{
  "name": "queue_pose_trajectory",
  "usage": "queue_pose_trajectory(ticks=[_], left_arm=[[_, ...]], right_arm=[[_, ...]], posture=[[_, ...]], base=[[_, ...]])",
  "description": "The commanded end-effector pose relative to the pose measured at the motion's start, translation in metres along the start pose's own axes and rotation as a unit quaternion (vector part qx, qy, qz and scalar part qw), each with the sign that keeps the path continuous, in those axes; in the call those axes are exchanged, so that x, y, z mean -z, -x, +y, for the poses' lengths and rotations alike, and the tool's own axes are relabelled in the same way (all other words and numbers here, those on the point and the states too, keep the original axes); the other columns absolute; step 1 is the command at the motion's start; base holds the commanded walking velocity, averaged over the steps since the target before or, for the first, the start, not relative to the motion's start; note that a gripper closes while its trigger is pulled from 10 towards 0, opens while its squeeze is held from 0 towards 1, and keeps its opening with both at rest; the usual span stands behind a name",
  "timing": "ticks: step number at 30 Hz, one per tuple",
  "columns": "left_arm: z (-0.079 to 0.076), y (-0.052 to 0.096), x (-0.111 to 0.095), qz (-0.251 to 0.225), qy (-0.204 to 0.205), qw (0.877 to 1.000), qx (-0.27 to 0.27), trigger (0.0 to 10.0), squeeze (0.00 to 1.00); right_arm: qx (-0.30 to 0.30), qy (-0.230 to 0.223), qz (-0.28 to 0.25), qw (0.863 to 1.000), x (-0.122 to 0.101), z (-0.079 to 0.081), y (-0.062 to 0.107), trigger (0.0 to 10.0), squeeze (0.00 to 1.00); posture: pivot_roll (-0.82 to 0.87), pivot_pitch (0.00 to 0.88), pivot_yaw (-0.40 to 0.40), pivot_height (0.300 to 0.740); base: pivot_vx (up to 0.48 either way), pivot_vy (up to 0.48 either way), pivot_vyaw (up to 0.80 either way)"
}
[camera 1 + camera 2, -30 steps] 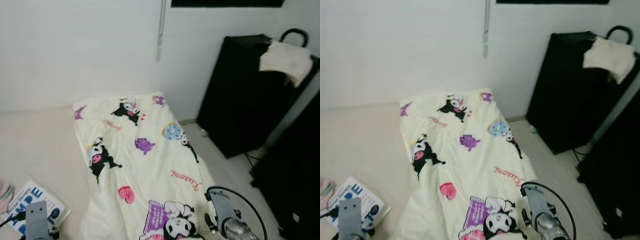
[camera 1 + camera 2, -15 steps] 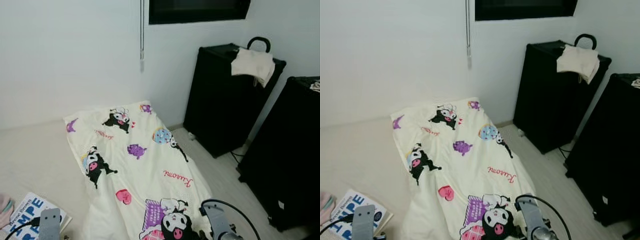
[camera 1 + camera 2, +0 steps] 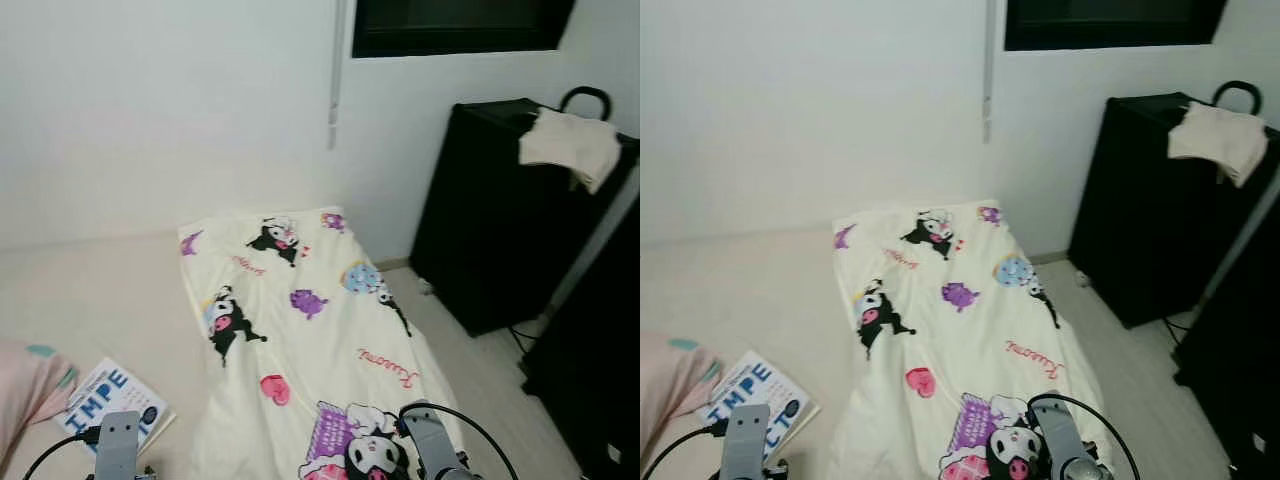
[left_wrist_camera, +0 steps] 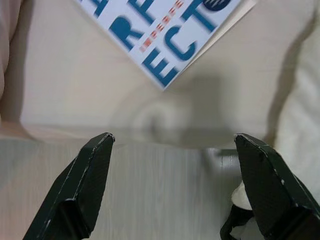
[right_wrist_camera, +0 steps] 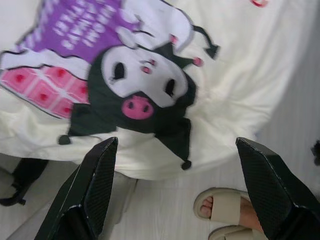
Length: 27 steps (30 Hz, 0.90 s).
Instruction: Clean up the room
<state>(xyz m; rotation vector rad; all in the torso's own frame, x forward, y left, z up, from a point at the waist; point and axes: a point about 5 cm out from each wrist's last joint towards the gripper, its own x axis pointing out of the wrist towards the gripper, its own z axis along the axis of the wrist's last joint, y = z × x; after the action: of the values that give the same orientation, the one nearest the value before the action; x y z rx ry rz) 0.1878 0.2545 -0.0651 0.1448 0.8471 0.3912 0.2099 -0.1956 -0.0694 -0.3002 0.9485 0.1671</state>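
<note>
Cream cartoon-print blanket (image 3: 310, 340) spread flat, blue-lettered book (image 3: 112, 395) beside it — left tool (image 4: 170, 185), right tool (image 5: 175, 190), both released.

Cream cartoon-printed blanket (image 3: 320, 340); blue-lettered white book (image 3: 112, 398).

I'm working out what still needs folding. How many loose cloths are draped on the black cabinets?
1: a cream cloth draped over the top corner of the black cabinet by the wall. The nearer cabinet's top is out of frame, so more may be hidden.

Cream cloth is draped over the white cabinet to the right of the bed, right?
Not quite: the cream cloth is draped there, right of the bed, but the cabinet is black, not white. The left eye view shows it.
</note>
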Motion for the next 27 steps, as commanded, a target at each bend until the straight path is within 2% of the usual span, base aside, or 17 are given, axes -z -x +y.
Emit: queue_pose_trajectory(ticks=[1, 4, 8, 16, 27], left_arm=[[-0.008, 0.001, 0.003, 0.008, -0.006, 1.000, 0.018, 10.0, 0.00], [-0.011, 0.002, 0.006, 0.013, 0.001, 0.999, 0.030, 10.0, 0.00], [-0.019, 0.007, 0.020, 0.035, 0.024, 0.998, 0.053, 10.0, 0.00], [-0.015, 0.008, 0.024, 0.039, 0.033, 0.998, 0.037, 10.0, 0.00], [-0.013, 0.012, 0.040, 0.070, 0.056, 0.994, 0.057, 10.0, 0.00]], right_arm=[[-0.004, -0.002, 0.011, 1.000, 0.005, 0.002, 0.000, 10.0, 0.00], [-0.006, -0.005, 0.016, 1.000, 0.008, 0.003, 0.001, 10.0, 0.00], [-0.022, 0.004, 0.026, 0.999, 0.011, 0.013, 0.000, 10.0, 0.00], [-0.019, 0.007, 0.041, 0.999, 0.019, 0.011, 0.001, 10.0, 0.00], [-0.012, 0.000, 0.051, 0.999, 0.023, 0.008, 0.002, 10.0, 0.00]], posture=[[-0.05, 0.010, -0.063, 0.726], [-0.05, 0.008, -0.062, 0.726], [-0.03, 0.001, -0.056, 0.726], [-0.03, 0.003, -0.060, 0.726], [-0.05, 0.003, -0.057, 0.726]], base=[[0.000, 0.000, 0.74], [0.000, 0.000, 0.74], [0.000, 0.000, 0.74], [0.000, 0.000, 0.74], [0.000, 0.000, 0.74]])
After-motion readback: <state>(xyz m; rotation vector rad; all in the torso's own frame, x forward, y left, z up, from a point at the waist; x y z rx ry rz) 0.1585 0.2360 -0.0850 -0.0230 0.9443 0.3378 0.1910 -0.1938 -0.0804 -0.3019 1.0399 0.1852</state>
